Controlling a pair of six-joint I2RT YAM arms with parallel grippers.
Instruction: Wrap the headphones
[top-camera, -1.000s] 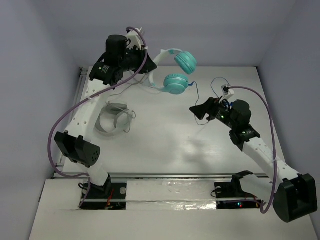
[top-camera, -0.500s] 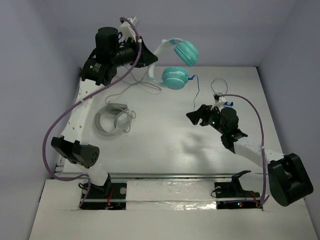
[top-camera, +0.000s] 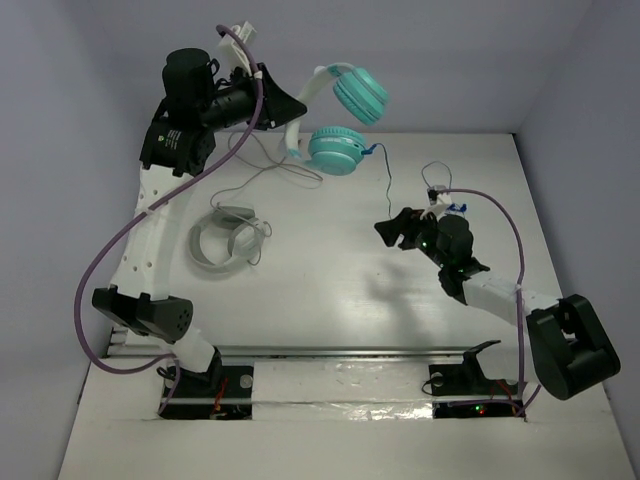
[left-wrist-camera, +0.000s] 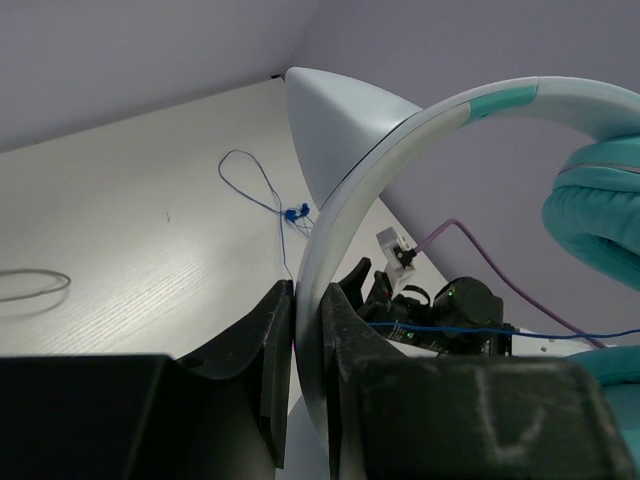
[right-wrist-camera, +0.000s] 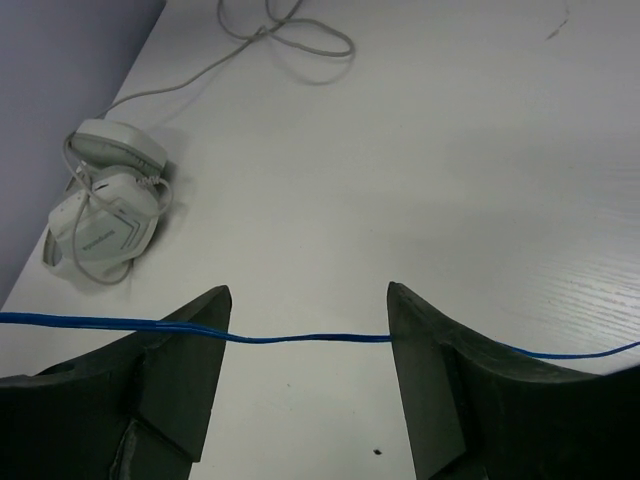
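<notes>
Since a second ago my left arm (top-camera: 145, 215) has swung up and to the left, carrying the headphones (top-camera: 338, 148) higher above the far side of the table (top-camera: 320, 300). The right arm (top-camera: 495, 293) has sunk toward the table, and its pincer has barely moved sideways. The headphones hang in the air off the tip of the left pincer (top-camera: 295, 110), which is clamped on the white headband (left-wrist-camera: 325, 230), with both cups to its right. The right pincer (top-camera: 390, 230) stands released, well apart from the cups. The blue cable (right-wrist-camera: 300, 338) runs across the gap between its spread fingers (right-wrist-camera: 180, 360). A grey mark on the white headset (right-wrist-camera: 105, 215) is too blurred to read.
</notes>
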